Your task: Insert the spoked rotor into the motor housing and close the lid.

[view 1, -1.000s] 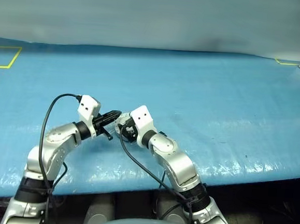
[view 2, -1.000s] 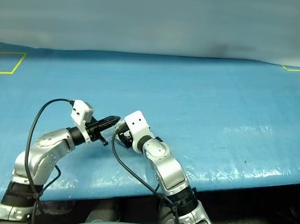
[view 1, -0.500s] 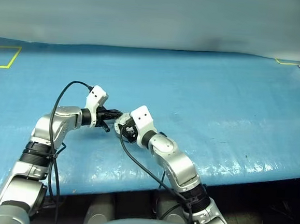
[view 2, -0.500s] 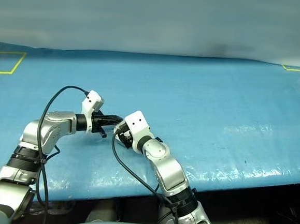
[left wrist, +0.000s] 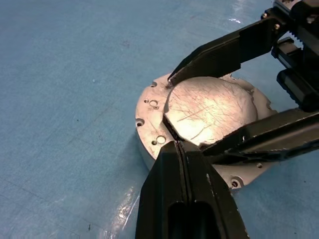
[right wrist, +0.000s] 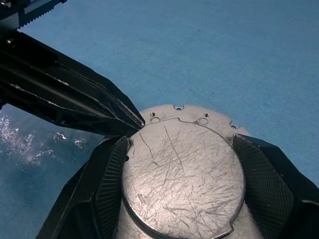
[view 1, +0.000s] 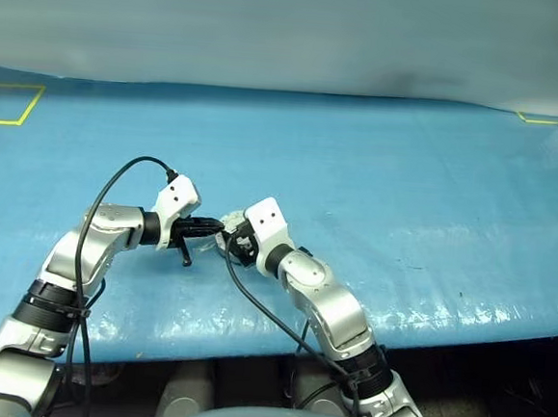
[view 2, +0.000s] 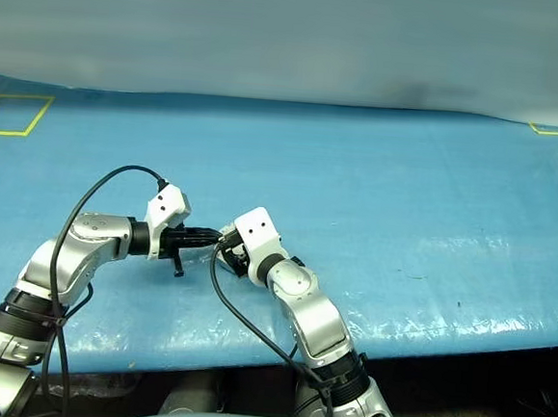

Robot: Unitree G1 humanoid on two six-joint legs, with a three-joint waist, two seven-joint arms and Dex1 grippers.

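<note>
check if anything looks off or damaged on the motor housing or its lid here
Nothing looks out of place. The lid lies flat on the motor housing, scratched but whole. The right gripper grips the lid by its sides, and the shut left gripper rests its tips at the lid's edge.

One motor housing (left wrist: 149, 122), one lid (right wrist: 182, 174), two claws.
</note>
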